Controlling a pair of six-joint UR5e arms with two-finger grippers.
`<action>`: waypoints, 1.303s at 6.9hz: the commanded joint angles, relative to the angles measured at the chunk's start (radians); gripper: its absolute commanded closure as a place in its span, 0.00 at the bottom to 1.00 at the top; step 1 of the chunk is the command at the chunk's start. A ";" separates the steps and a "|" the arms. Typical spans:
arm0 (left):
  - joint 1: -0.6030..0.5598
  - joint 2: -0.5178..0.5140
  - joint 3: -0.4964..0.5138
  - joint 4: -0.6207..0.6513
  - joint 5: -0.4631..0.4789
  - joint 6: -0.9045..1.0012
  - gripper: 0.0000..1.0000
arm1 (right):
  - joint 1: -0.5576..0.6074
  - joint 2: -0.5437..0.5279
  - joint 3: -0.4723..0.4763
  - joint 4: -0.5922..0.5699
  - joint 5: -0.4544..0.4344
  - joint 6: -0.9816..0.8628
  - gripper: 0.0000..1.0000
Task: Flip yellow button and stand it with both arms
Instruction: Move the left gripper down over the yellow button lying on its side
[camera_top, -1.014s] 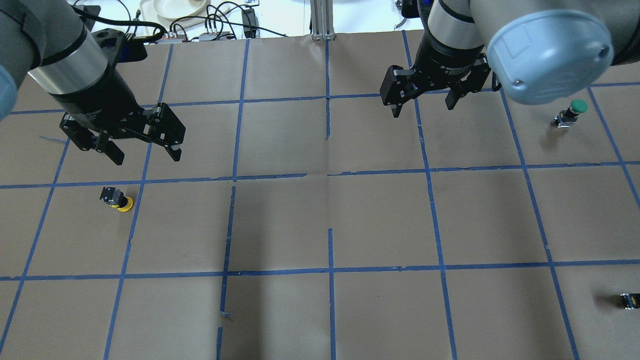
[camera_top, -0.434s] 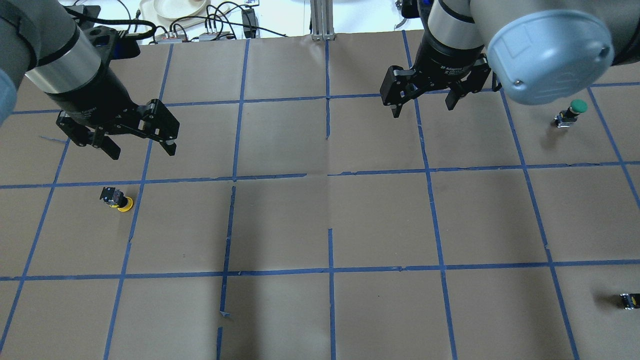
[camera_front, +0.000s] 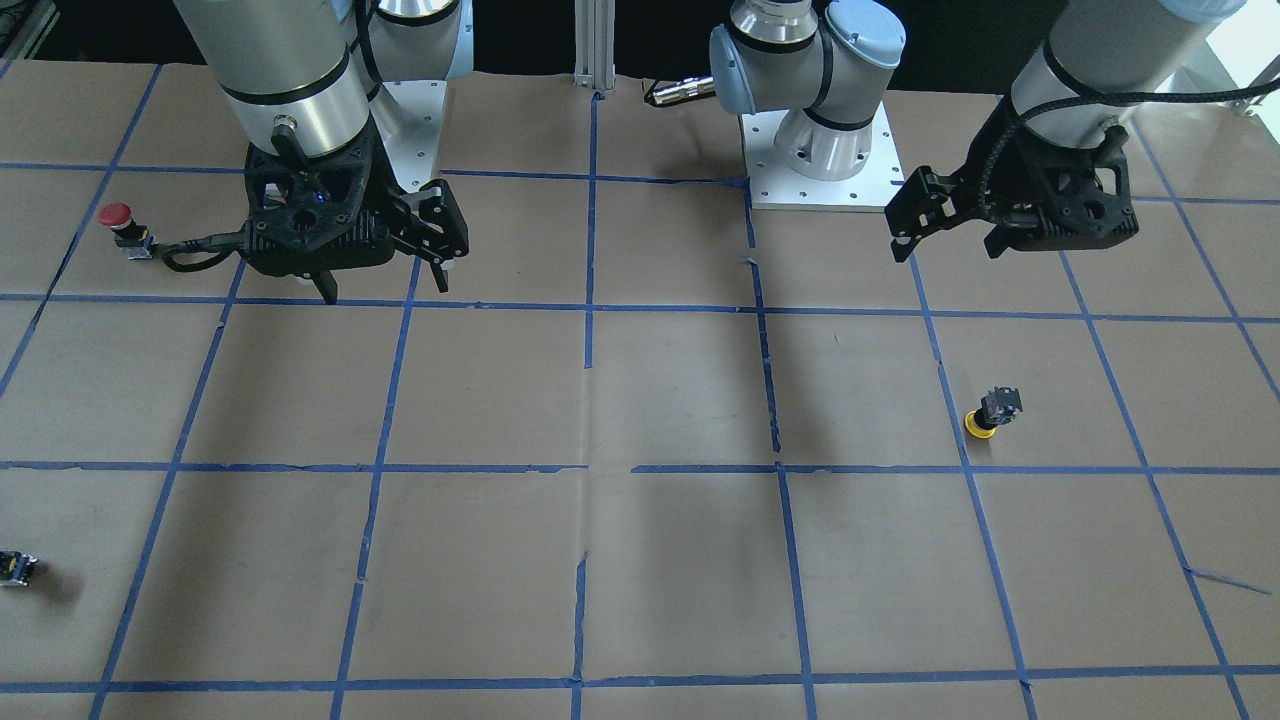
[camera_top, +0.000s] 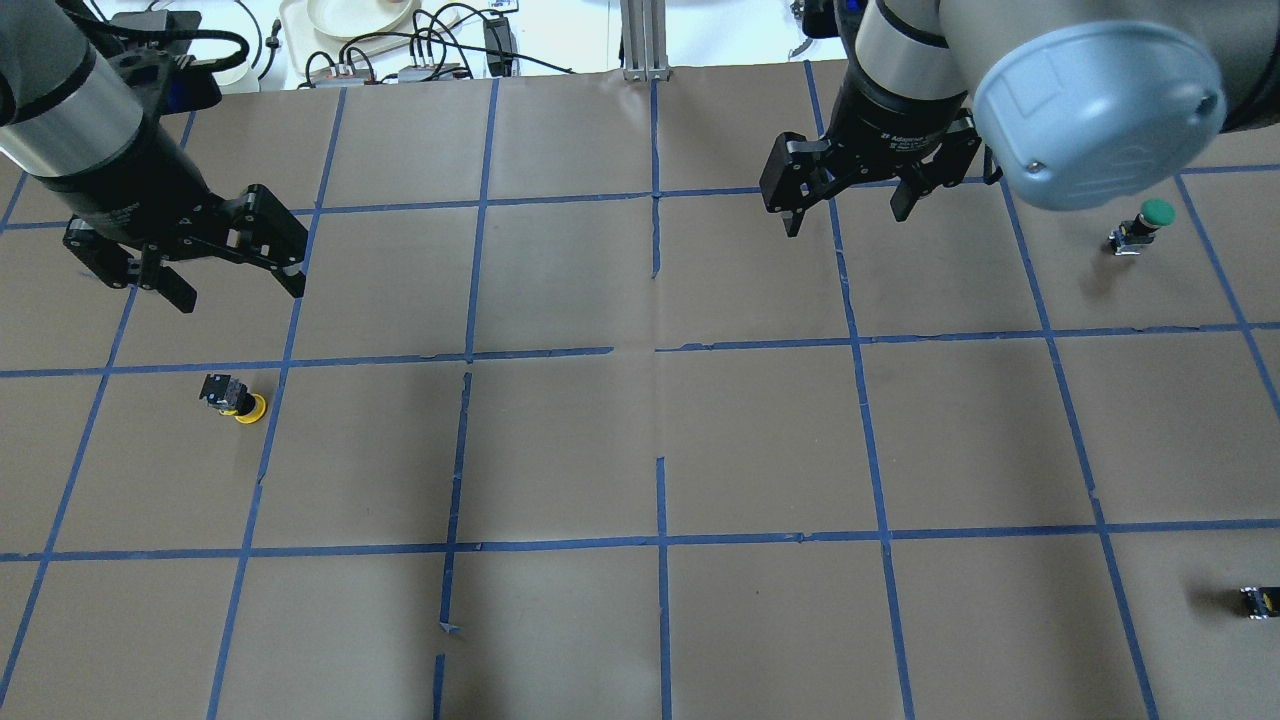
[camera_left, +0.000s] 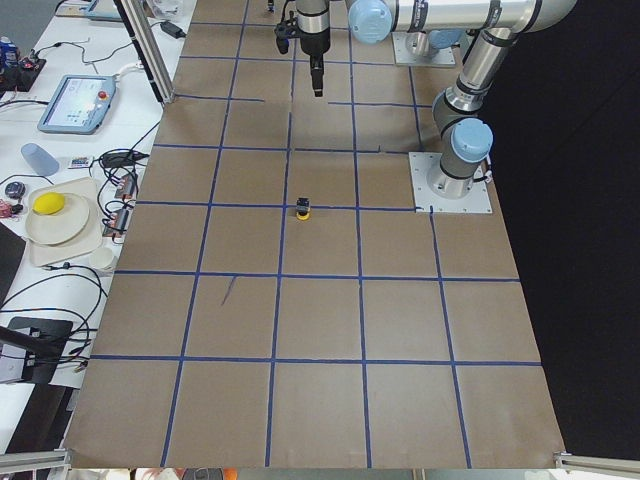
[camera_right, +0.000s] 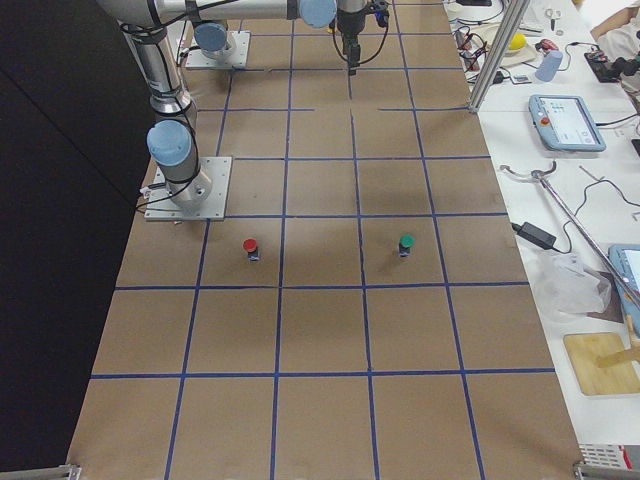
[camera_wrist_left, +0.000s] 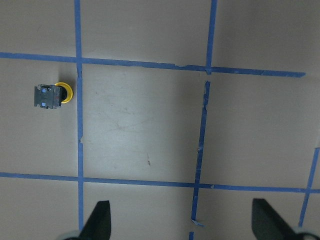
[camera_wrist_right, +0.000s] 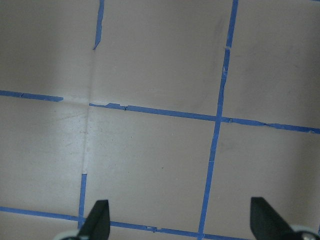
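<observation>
The yellow button (camera_top: 238, 398) rests on the brown paper at the left, cap down and grey-black block up; it also shows in the front view (camera_front: 990, 412), the left side view (camera_left: 303, 210) and the left wrist view (camera_wrist_left: 51, 95). My left gripper (camera_top: 240, 293) is open and empty, high above the table and apart from the button; it also shows in the front view (camera_front: 945, 248), and the left wrist view (camera_wrist_left: 182, 222) shows its tips spread. My right gripper (camera_top: 845, 220) is open and empty over the far middle-right squares, far from the button, seen also from the front (camera_front: 385, 288).
A green-capped button (camera_top: 1150, 220) stands at the far right. A red-capped button (camera_front: 118, 218) stands near the right arm. Its base shows at the right edge of the overhead view. Blue tape grids the table. A side table with cables and a plate (camera_top: 350, 20) lies beyond the far edge.
My left gripper has moved left and up in the overhead view, toward the yellow button, still open. The right gripper and the button have not moved.
</observation>
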 joint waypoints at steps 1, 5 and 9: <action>0.138 -0.065 0.013 0.062 -0.002 0.209 0.00 | 0.000 -0.001 0.000 0.000 0.000 0.000 0.00; 0.249 -0.203 -0.063 0.197 0.007 0.499 0.00 | 0.000 -0.002 0.000 0.002 0.000 0.000 0.00; 0.295 -0.273 -0.241 0.472 0.024 0.569 0.01 | 0.000 -0.002 0.010 -0.002 0.002 0.000 0.00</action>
